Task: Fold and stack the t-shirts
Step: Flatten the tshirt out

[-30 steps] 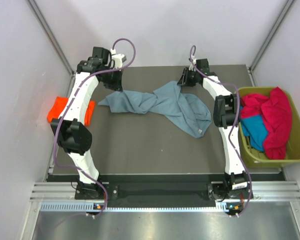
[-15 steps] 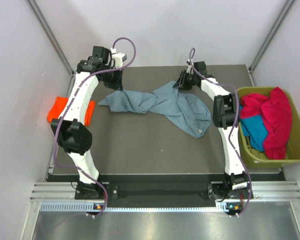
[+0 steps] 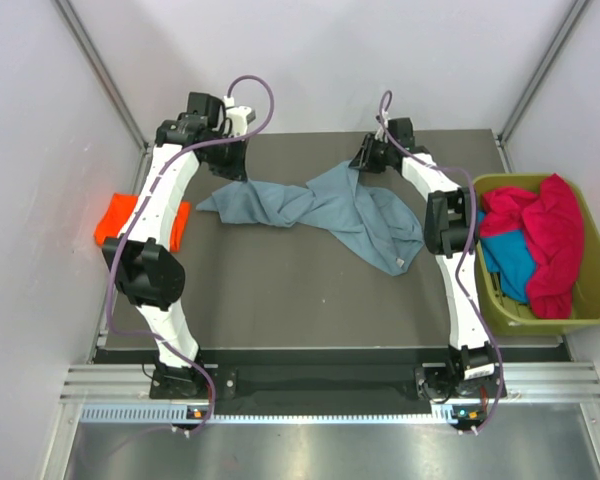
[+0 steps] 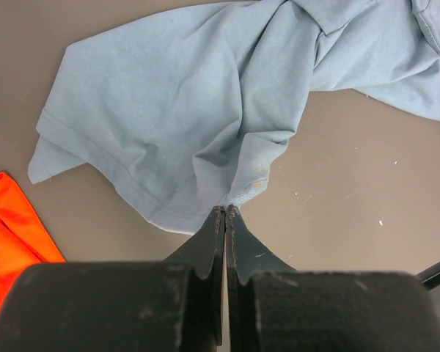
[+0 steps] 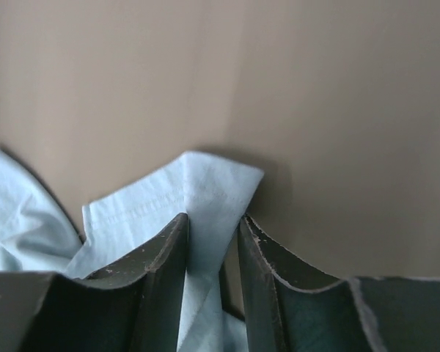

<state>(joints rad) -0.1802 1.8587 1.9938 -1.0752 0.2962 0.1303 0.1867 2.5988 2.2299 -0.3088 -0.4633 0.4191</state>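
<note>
The grey-blue t-shirt lies crumpled across the back of the dark table. My left gripper is at the shirt's left end. In the left wrist view the jaws are shut, with the shirt's hem bunched into their tips. My right gripper is at the shirt's back right corner. Its jaws stand a little apart, with that corner between them against the left finger. The orange-red t-shirt lies at the table's left edge. The crimson-pink t-shirt and the teal t-shirt lie in the bin.
The olive-green plastic bin stands off the table's right edge. White walls close in the back and both sides. The orange-red t-shirt also shows at the lower left of the left wrist view.
My right gripper shifted slightly left and then back at the shirt's corner. The left arm and the shirt have barely moved.
</note>
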